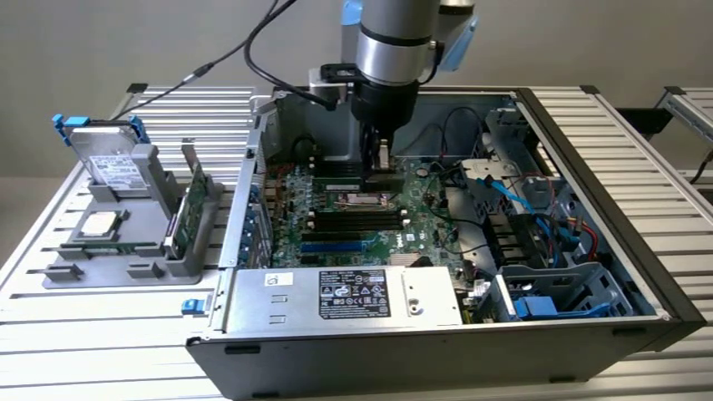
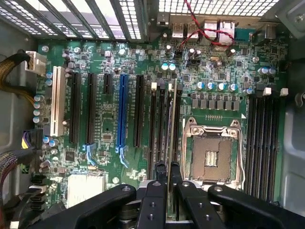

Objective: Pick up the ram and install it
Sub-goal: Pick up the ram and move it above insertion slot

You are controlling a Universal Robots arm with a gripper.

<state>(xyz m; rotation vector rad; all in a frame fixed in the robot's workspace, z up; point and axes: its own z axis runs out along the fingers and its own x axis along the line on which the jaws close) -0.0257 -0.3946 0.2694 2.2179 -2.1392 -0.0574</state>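
Closest to the wrist camera, the black gripper (image 2: 167, 191) had its two fingers (image 2: 156, 200) pinched narrowly on the ram (image 2: 171, 129), seen edge-on as a thin strip. Held upright by its upper edge, the stick lay lengthwise along the near memory slots (image 2: 162, 129) beside the empty processor socket (image 2: 212, 155). That hold probably let it go straight down into one of them. Whether its lower edge touched a slot could not be told.

In the exterior view the arm (image 1: 390, 42) hung from the upper middle of the frame into the open computer case (image 1: 624, 251). The case lay on its side, so the motherboard (image 2: 109, 57) faced up within reach.

One socket showed. A second bank (image 2: 263, 143) on its other side appeared to hold four black slots. Among the black expansion slots stood one white slot (image 2: 58, 100) and one blue slot (image 2: 121, 114).

At the exterior view's left, a grey holder (image 1: 67, 271) presented one hard drive (image 1: 106, 163) standing, one square silver processor (image 1: 98, 222) lying flat and one broader green card (image 1: 195, 200) on edge. One power supply (image 1: 346, 294) sat in the lower middle of the frame.
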